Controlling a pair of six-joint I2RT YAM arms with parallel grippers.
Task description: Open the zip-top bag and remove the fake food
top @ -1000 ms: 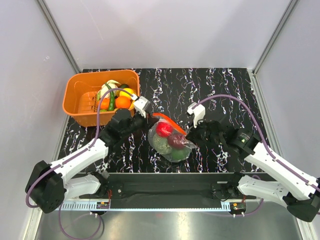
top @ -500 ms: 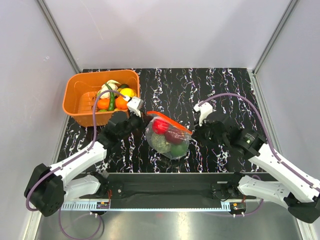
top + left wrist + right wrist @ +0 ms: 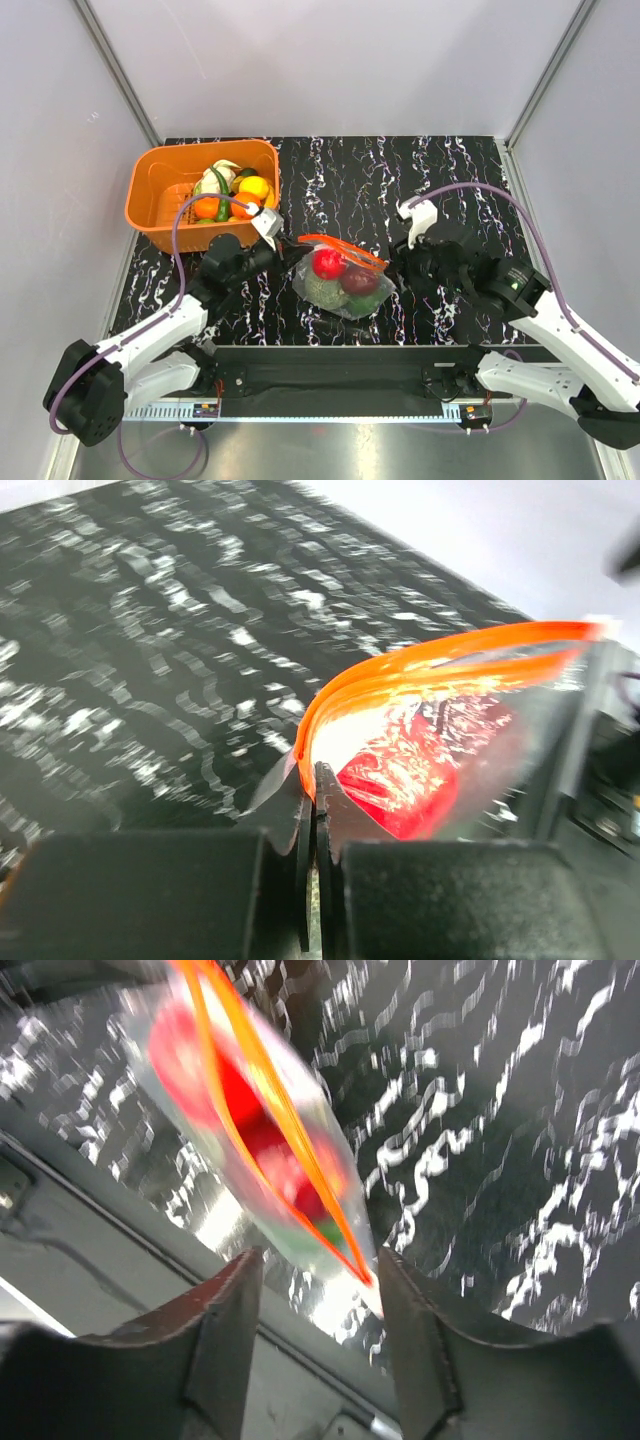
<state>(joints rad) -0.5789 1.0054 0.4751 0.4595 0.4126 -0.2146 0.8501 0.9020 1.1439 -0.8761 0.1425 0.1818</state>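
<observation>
— Two grippers, one bag: who has it now?
— Only the left gripper point(image 3: 316, 810), its jaws pinched shut on the orange zip strip at the bag's point(image 3: 345, 278) left corner. The right gripper point(image 3: 318, 1290), clamped at the right corner a second ago, has let go; its fingers point(image 3: 228, 1315) stand parted with the strip's end loose between them.
— And the mouth?
— The strip bows apart, so the mouth looks partly open. The bag has sagged back onto the table point(image 3: 450, 170), between the arms.
— The food?
— All inside: the red ball point(image 3: 327, 263), the maroon piece point(image 3: 358, 279), the green piece point(image 3: 322, 288). None is out yet.
— Anything in the way?
— An orange basket point(image 3: 160, 170) of fruit sits behind the left arm, well apart from the bag. The nearby table is bare.
</observation>
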